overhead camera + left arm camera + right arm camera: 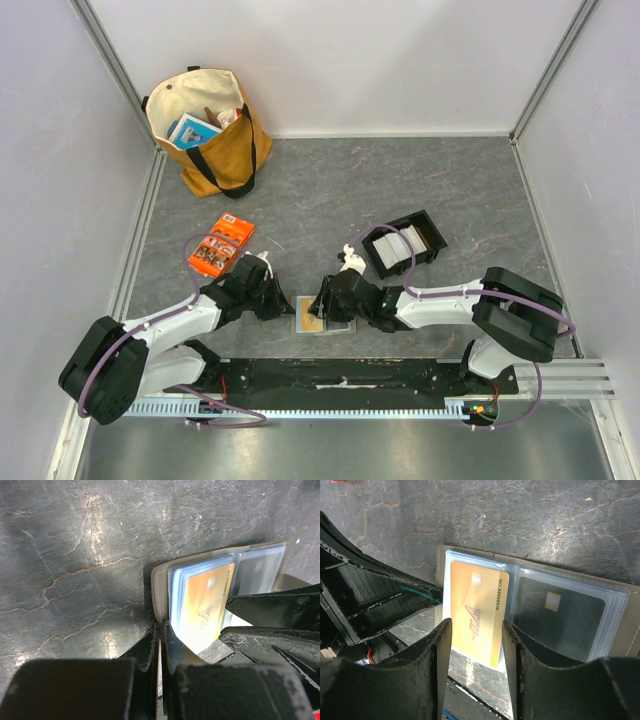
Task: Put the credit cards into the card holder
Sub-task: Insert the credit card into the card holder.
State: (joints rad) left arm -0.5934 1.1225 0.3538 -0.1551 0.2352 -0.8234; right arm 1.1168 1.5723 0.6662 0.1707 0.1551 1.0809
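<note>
Overhead, the card holder (312, 322) is lying open on the grey table (400, 190), near the front edge and between the two grippers. The left gripper (286, 305) is reaching in from the left, and the right gripper (322, 300) is reaching in from the right. A black tray (428, 235) is standing behind the right arm with pale cards (393, 248) stacked in it. An orange packet (220, 247) is lying behind the left arm. A tan tote bag (205, 130) is sitting in the far left corner.

Next, in the left wrist view, the left gripper (160, 630) is showing its fingers pressed together at the holder's grey cover edge (159, 590). A pale strip of that cover is running between them, so they are pinching it. An orange card (202, 605) is lying on the clear sleeves. The right gripper's fingers (265, 602) are coming in from the right, on either side of that card's near end.

Finally, in the right wrist view, the right gripper (476, 625) is holding its fingers partly apart, one along each long edge of the orange card (475, 612). Whether they are actually clamping it cannot be told. The card's far end is lying on the left sleeve, and its near end is lying within the holder's edge. A dark card (560, 615) is sitting inside the right sleeve. The left gripper's tip (437, 594) is touching the holder's left edge.
</note>
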